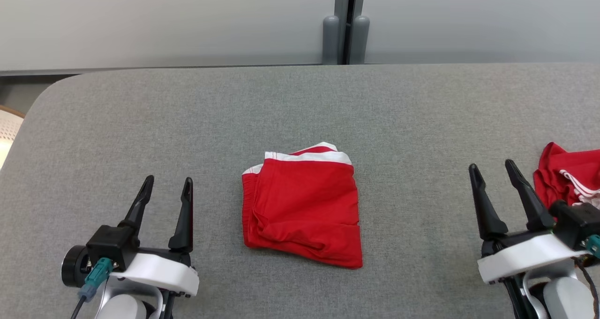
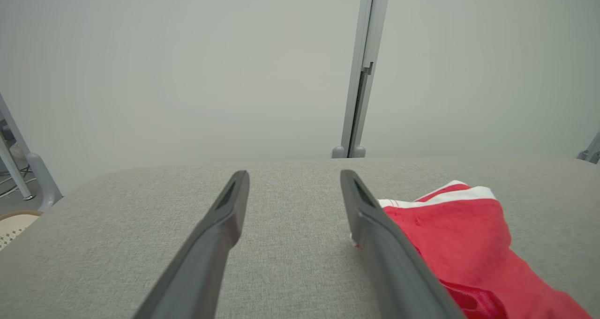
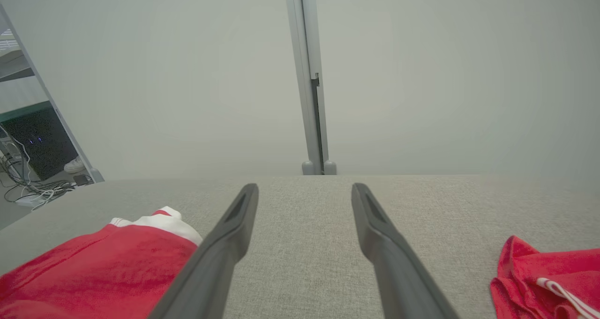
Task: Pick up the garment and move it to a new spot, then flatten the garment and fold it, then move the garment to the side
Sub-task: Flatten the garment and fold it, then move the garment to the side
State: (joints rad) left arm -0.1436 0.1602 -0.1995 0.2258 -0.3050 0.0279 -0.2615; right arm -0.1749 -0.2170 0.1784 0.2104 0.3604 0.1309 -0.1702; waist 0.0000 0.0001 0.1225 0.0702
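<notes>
Soft, even indoor light; all three views are bright and clear.

Diffuse light from overhead casts faint shadows: a thin dark rim under the lower edge of the folded garment (image 1: 302, 206) at mid-frame in the head view, and a dim band low on the wall (image 1: 164, 24). The grey table (image 1: 300, 103) looks matte and evenly lit. Both wrist views bow and slant straight lines towards their edges.

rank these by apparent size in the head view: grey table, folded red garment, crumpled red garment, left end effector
1. grey table
2. folded red garment
3. left end effector and crumpled red garment: alike, unranked; the garment runs off the picture's edge
</notes>
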